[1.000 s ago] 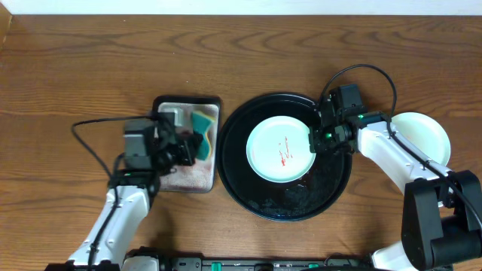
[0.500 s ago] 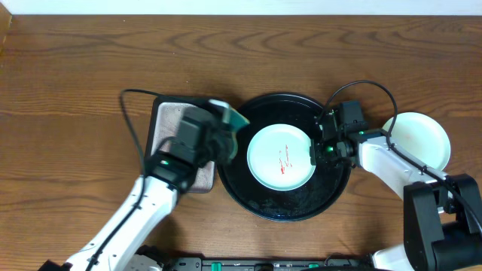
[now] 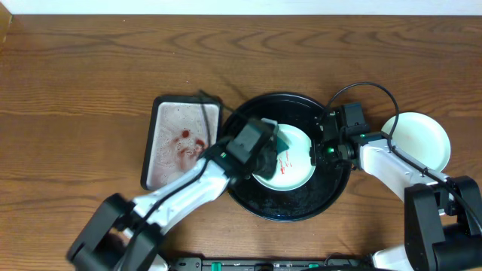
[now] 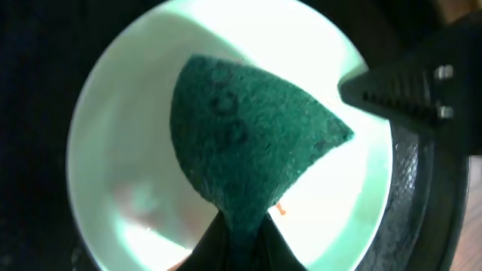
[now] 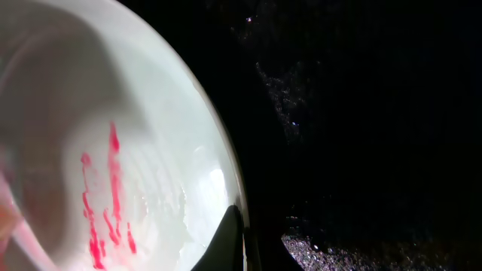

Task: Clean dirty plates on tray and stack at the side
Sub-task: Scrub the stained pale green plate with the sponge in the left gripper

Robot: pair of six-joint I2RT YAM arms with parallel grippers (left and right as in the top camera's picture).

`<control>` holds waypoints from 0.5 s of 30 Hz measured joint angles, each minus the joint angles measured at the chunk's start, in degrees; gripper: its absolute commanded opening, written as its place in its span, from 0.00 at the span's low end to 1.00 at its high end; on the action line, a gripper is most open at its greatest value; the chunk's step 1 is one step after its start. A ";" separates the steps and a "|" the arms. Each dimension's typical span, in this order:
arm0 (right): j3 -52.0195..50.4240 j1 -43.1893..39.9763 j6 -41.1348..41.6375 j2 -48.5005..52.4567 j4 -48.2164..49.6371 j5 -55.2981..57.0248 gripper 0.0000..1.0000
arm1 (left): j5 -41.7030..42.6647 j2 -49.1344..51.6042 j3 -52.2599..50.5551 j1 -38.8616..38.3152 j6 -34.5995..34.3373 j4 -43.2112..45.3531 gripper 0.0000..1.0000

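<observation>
A pale mint-green plate (image 3: 295, 167) with red sauce streaks lies in the round black tray (image 3: 331, 188). My left gripper (image 3: 265, 150) is shut on a green sponge (image 4: 248, 143) and holds it over the plate's left half; the plate fills the left wrist view (image 4: 120, 135). My right gripper (image 3: 316, 149) is shut on the plate's right rim; the right wrist view shows a finger (image 5: 228, 241) on the rim (image 5: 203, 113) and red streaks (image 5: 102, 196). A clean plate (image 3: 425, 135) lies on the table at the right.
A small rectangular dark-rimmed pinkish tray (image 3: 162, 150) with red stains lies left of the black tray. The black tray's floor is wet (image 5: 361, 248). Arm cables loop above both wrists.
My left arm has carried the sponge from the small pinkish tray rightward over the plate. The small tray now lies bare. My right gripper has kept its hold on the plate's rim.
</observation>
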 measured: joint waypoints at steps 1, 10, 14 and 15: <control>0.00 -0.02 0.00 0.00 0.00 -0.02 0.01 | 0.02 1.18 2.27 -0.04 -0.15 -2.03 0.07; -0.04 0.00 0.00 0.00 0.13 -0.17 0.01 | 1.38 7.41 12.85 -0.07 -4.63 -4.70 0.07; -0.07 0.00 0.00 0.00 0.13 -0.22 0.01 | 1.51 12.00 12.85 -1.07 -8.57 -3.13 0.07; -0.07 -0.02 0.00 0.00 0.13 -0.24 0.01 | 1.51 13.11 12.85 -1.62 -9.16 -2.34 0.07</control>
